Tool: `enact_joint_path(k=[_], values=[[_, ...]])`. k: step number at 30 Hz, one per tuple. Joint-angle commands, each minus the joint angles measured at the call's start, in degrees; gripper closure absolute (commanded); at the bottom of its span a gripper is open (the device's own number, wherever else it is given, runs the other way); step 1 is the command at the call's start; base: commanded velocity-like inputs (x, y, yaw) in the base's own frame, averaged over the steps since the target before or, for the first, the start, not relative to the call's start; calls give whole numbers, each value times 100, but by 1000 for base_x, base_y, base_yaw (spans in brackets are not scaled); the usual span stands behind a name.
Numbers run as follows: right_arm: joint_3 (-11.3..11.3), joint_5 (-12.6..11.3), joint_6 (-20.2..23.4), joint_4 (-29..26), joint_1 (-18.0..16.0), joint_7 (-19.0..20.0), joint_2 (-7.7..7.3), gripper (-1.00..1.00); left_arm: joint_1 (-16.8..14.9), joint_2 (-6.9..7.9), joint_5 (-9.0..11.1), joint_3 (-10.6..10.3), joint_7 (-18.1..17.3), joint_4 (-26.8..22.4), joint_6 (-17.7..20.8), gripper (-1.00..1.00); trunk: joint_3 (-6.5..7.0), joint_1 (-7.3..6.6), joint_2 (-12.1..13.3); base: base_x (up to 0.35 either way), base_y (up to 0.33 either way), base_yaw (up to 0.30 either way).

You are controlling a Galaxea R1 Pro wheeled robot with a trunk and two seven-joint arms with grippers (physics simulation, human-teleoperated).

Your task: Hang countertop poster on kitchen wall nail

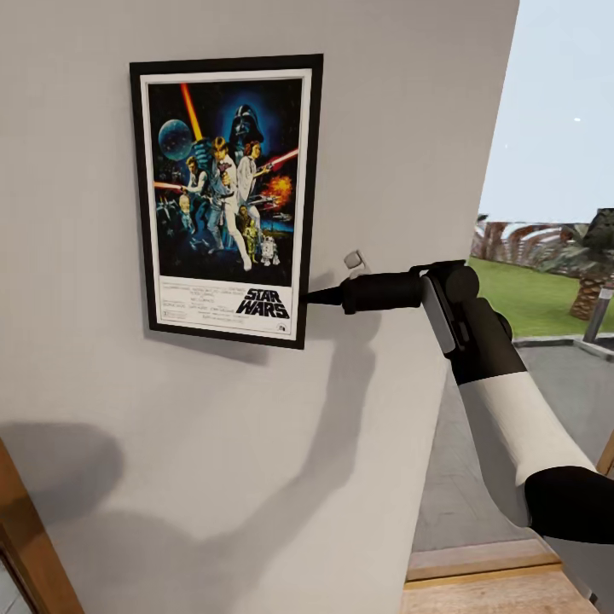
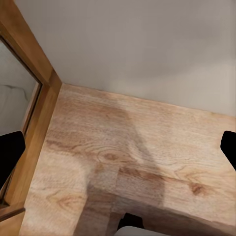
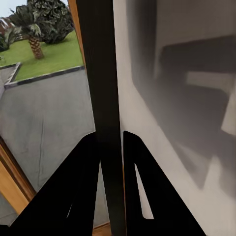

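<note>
My right pincer [image 1: 314,297] is clamped on the lower right frame edge of the poster [image 1: 226,199], which sits flat and upright against the pale wall [image 1: 401,128], so I judge the sound move is to part my fingers [image 3: 142,182] slowly and withdraw straight sideways without dragging it.

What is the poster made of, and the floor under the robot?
The poster looks like printed paper, with a white border, in a thin black frame; whether plastic or painted wood, I cannot tell. The right gripper pinches its edge. The floor looks like pale matte wood: grain lines and knots show.
</note>
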Motion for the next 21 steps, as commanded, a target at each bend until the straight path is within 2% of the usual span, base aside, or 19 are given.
enact_joint_path(k=[1, 21], values=[[10, -44, 52, 0, -4, -4, -5, 100, 3, -3, 17, 21, -44, -3, -5, -100, -1, 2, -3, 0, 0, 0], [10, -44, 53, 7, -5, -4, -5, 100, 2, -3, 16, 24, -40, -3, -5, -100, -1, 2, -3, 25, 0, 0]])
